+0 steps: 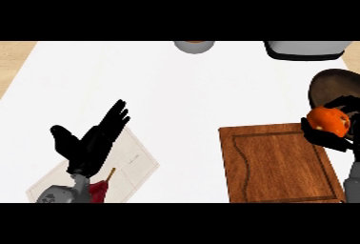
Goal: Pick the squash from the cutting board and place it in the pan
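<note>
An orange squash point(328, 121) is held in my right hand point(327, 138), whose black fingers curl round it at the view's right edge. It hangs above the far right corner of the brown wooden cutting board point(277, 164), close to the dark round pan point(336, 86) just beyond. Part of the pan is cut off by the view's right edge. My left hand point(91, 140) rests open at the lower left, fingers straight and pointing up, away from the board.
Under the left forearm lies a pale sheet point(130, 164) with a dark red object point(100, 189) on it. A grey round item point(194, 46) and a grey-and-black appliance point(306, 49) stand along the counter's far edge.
</note>
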Robot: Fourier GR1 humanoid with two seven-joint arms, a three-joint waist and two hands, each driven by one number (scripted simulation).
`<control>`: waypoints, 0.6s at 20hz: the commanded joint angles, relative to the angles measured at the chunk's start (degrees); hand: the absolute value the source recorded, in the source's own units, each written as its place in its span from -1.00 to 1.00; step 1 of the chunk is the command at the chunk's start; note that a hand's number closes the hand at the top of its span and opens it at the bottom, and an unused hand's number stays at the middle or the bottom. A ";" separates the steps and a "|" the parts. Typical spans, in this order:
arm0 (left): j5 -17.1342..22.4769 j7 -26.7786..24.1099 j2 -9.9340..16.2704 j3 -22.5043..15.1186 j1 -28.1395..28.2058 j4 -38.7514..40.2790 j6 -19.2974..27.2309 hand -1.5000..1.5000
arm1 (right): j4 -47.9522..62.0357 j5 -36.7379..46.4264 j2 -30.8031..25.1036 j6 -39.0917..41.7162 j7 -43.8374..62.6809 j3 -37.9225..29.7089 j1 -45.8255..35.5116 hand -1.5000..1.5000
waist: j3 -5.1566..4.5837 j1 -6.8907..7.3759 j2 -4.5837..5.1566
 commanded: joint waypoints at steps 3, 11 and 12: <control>-1.21 -0.32 0.12 -0.32 2.63 -2.66 -0.70 0.00 | 21.58 -0.13 -3.01 -11.28 -10.92 -6.68 -9.17 1.00 | 0.02 0.71 0.05; -2.24 -3.28 -2.98 -1.20 1.86 1.72 -1.30 0.00 | 46.05 -7.25 -10.39 -22.80 -24.58 -17.94 -19.71 1.00 | 0.11 1.19 0.41; -1.43 1.34 -1.04 0.66 -0.28 -1.74 -0.30 0.00 | 50.40 -7.57 -11.59 -23.25 -25.70 -18.72 -22.21 1.00 | 0.14 1.48 0.38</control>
